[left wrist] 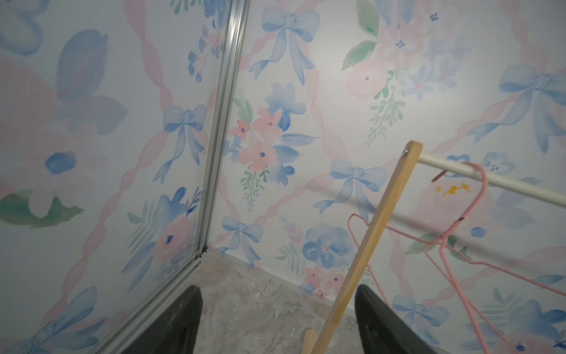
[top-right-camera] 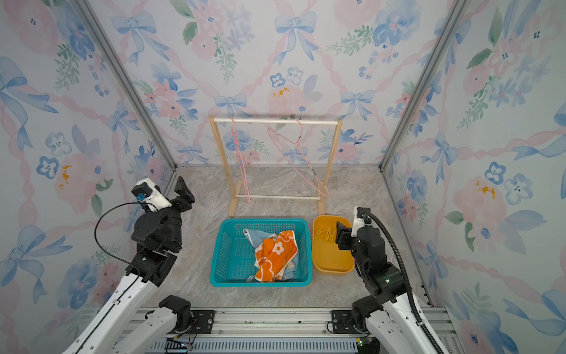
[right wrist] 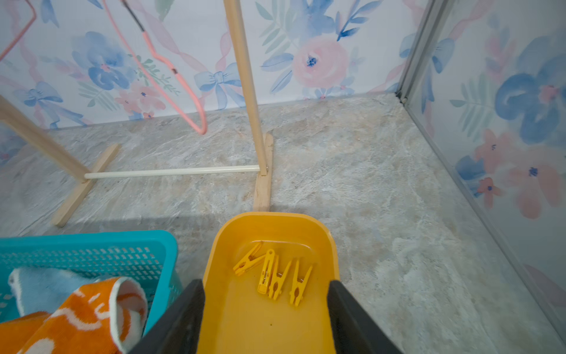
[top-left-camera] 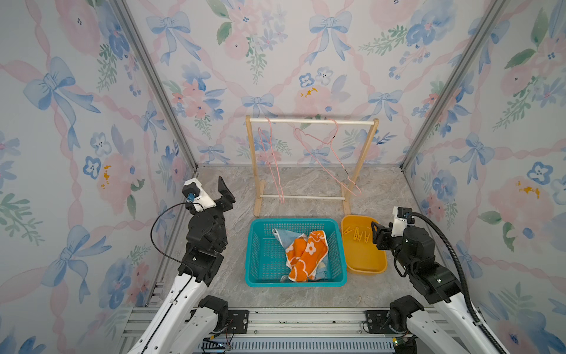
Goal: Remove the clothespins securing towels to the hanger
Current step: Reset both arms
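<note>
Several yellow clothespins (right wrist: pixel 275 272) lie loose in the yellow tray (right wrist: pixel 254 321), seen in both top views too (top-left-camera: pixel 356 234) (top-right-camera: pixel 327 233). The orange towel (top-left-camera: pixel 306 254) (right wrist: pixel 85 312) lies crumpled on the light blue towel (top-left-camera: pixel 283 236) inside the teal basket (top-left-camera: pixel 294 221). Two pink wire hangers (top-left-camera: pixel 271 153) (right wrist: pixel 200 130) hang bare from the wooden rack (top-left-camera: pixel 312 121). My right gripper (right wrist: pixel 266 282) (top-left-camera: pixel 375 233) hovers over the tray, open and holding nothing. My left gripper (left wrist: pixel 278 288) (top-left-camera: pixel 225 196) is raised at the left, open and empty, facing the back corner.
The rack's left post (left wrist: pixel 367 245) stands close in front of the left gripper's right finger. The basket (top-right-camera: pixel 263 221) and the tray (top-right-camera: pixel 332 266) sit side by side before the rack. Patterned walls close in the left, back and right sides.
</note>
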`<state>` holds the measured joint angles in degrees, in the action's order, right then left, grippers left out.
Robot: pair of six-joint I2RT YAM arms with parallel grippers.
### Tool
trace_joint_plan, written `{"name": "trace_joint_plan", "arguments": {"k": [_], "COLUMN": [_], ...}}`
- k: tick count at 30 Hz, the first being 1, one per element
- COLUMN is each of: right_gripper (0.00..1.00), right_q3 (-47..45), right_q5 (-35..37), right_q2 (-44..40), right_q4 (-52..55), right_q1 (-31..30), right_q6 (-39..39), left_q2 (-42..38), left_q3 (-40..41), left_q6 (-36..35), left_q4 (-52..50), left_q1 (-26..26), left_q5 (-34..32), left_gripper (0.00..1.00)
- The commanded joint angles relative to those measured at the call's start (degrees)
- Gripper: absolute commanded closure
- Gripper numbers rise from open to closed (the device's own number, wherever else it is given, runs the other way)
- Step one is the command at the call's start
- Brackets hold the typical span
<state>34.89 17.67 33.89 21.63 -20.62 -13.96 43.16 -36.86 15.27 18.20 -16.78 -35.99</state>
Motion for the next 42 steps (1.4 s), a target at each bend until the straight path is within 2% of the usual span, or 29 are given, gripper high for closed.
{"name": "trace_joint_plan", "arguments": {"k": [1,2,3,7,10,16,19,25,28,30,33,36,39,42], "right_gripper": [0.26,0.10,0.01,0.02,0.02,0.02,0.02,0.02,0.02,0.02,0.02,0.02,0.02,0.02], "right_q3": [-0.34,-1.04,-1.79,-6.48,-11.37,-20.80,-23.54,-28.02,-25.87,-25.17,-22.96,-21.25,-17.82,-19.47], "right_q5": [11.38,14.13,16.30,22.33,22.45,20.30,17.02,13.13,8.81,6.19,3.41,1.46,0.63,0.18], "right_q2": [1.52,1.43,1.24,-0.10,-0.92,1.17,4.34,12.36,19.07,24.19,31.20,37.66,40.35,44.02], "right_q4": [-1.53,-2.28,-3.32,-9.17,-15.38,-30.33,-37.02,-52.67,-55.01,-60.48,-65.33,-71.81,-68.57,-76.35], "right_q1": [0.72,0.83,0.84,2.08,3.80,6.52,8.04,9.16,9.77,9.81,9.81,9.78,9.64,10.41], "right_q6": [-0.11,-0.38,-0.50,0.28,2.76,6.75,6.83,8.89,9.93,11.04,12.04,13.29,16.18,18.22], "left_q2": [0.62,0.87,0.89,1.85,4.01,11.21,16.33,29.95,35.11,37.98,43.93,43.84,44.89,45.00], "left_q3": [6.39,8.38,10.12,18.02,22.12,28.49,30.48,28.14,24.61,24.08,23.77,24.88,25.47,25.57], "left_q6": [5.48,7.45,9.21,14.35,14.04,9.23,4.82,-1.72,-6.23,-7.44,-10.80,-10.45,-11.48,-11.63], "left_q4": [3.90,4.07,4.28,8.68,13.80,27.15,35.53,44.67,45.43,48.78,53.93,54.79,56.57,57.19], "left_q1": [2.87,4.74,6.42,11.50,12.17,12.12,12.14,11.88,11.01,11.04,10.25,10.46,10.40,10.27], "left_q5": [-4.88,-4.87,-4.20,-2.14,-1.59,-0.23,5.68,13.16,14.00,14.12,19.60,20.01,22.54,22.55], "left_gripper": [0.17,0.17,0.16,0.11,0.02,0.02,0.02,0.02,0.02,0.02,0.02,0.02,0.02,0.02]}}
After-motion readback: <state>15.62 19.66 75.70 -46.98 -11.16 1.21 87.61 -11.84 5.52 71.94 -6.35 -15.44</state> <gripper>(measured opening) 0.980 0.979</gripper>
